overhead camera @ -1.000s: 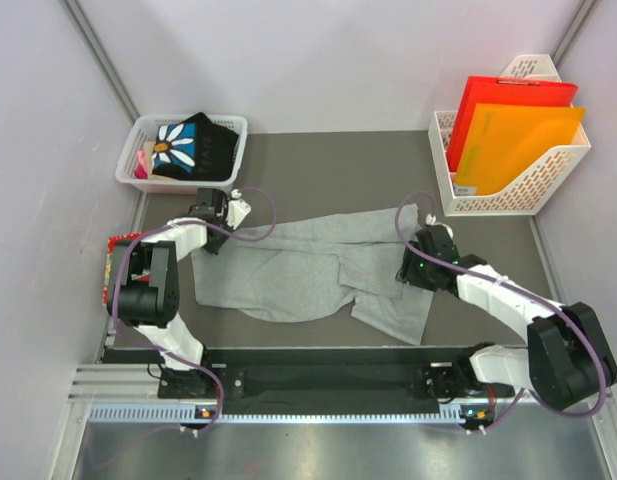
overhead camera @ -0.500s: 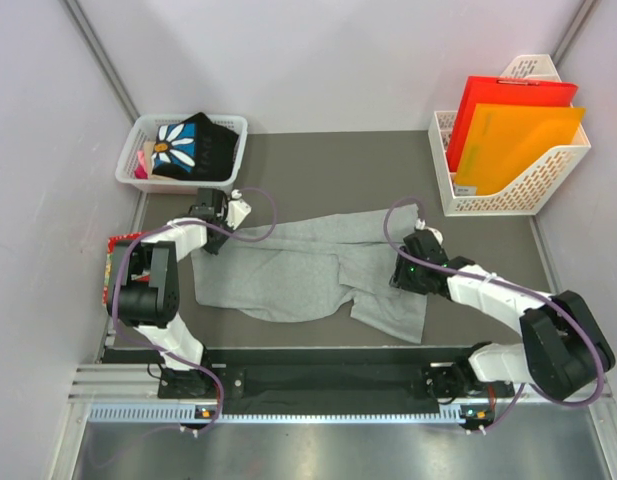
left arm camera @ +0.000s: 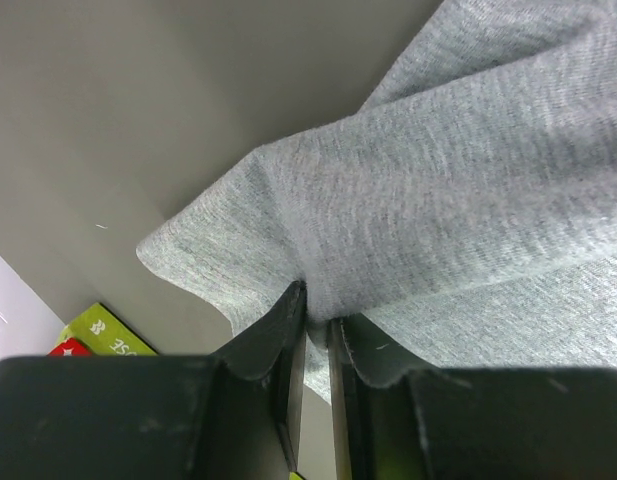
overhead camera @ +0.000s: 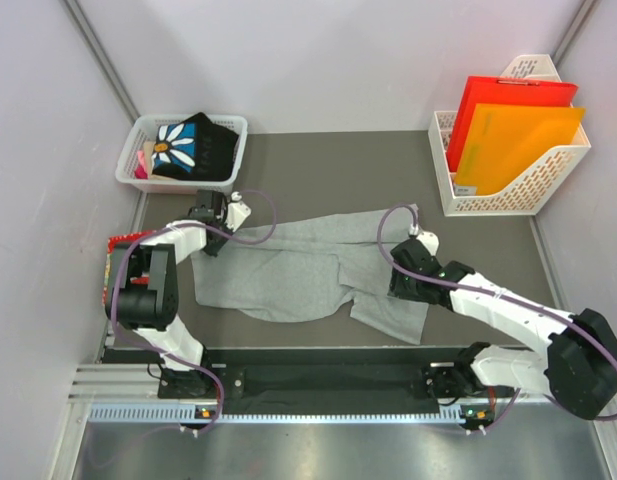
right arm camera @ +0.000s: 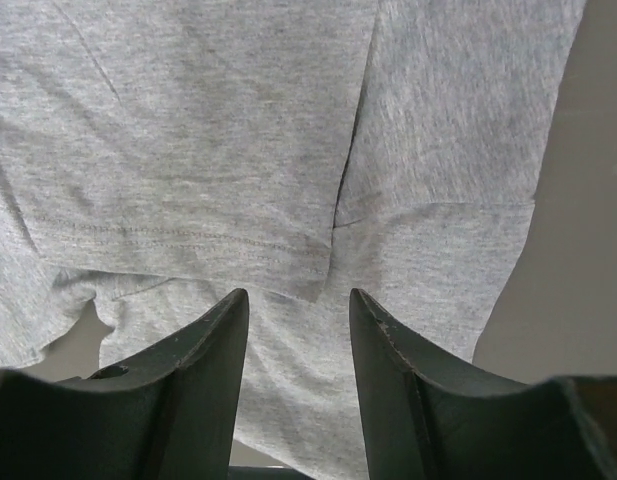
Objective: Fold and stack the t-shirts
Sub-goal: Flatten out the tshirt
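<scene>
the plain light heather-grey cotton t-shirt (overhead camera: pixel 298 268) lies spread and rumpled across the middle of the dark grey worktop (overhead camera: pixel 328 170), its long side running from left to right between the two arms. the left claw (left arm camera: pixel 314 305) sits at the shirt's far left corner, its two black fingers pinched together on a raised fold of the grey cloth, which bunches up just above the tips. the right claw (right arm camera: pixel 298 305) is low over the shirt's right part, its fingers spread apart with nothing between them; under the gap runs a stitched hem and a seam, and the cloth there lies flat. the black cotton t-shirt with a white daisy on a blue print (overhead camera: pixel 193 145) is bundled in the white plastic mesh basket (overhead camera: pixel 240 124) at the far left corner, well apart from the grey one. a small red patterned flat packet (overhead camera: pixel 115 244) lies at the left edge beside the left arm. a white perforated file holder (overhead camera: pixel 548 190) stands at the far right with a red folder (overhead camera: pixel 508 100) and an orange folder (overhead camera: pixel 513 140) in it
</scene>
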Action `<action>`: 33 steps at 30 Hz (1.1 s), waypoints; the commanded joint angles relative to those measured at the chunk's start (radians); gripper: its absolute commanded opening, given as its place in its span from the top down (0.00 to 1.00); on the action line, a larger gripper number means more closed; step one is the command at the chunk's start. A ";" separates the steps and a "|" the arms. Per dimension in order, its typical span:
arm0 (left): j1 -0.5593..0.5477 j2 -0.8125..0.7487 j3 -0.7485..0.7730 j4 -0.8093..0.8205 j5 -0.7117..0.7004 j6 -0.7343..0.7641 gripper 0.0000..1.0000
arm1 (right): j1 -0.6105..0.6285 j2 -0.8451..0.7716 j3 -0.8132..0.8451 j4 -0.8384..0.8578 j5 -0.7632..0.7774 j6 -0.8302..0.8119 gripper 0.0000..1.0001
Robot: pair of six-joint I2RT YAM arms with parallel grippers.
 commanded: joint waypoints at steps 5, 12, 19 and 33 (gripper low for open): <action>0.006 -0.042 -0.021 0.001 -0.002 0.009 0.81 | 0.019 0.049 -0.024 0.064 0.000 0.048 0.55; 0.006 -0.055 -0.023 -0.003 -0.004 0.007 0.82 | 0.019 0.112 0.001 0.111 -0.003 0.042 0.59; 0.006 -0.055 -0.035 0.002 -0.004 0.012 0.82 | 0.018 0.126 0.016 0.118 -0.014 0.044 0.64; 0.006 -0.061 -0.061 0.019 -0.007 0.015 0.83 | 0.021 0.106 0.042 0.090 -0.007 0.035 0.78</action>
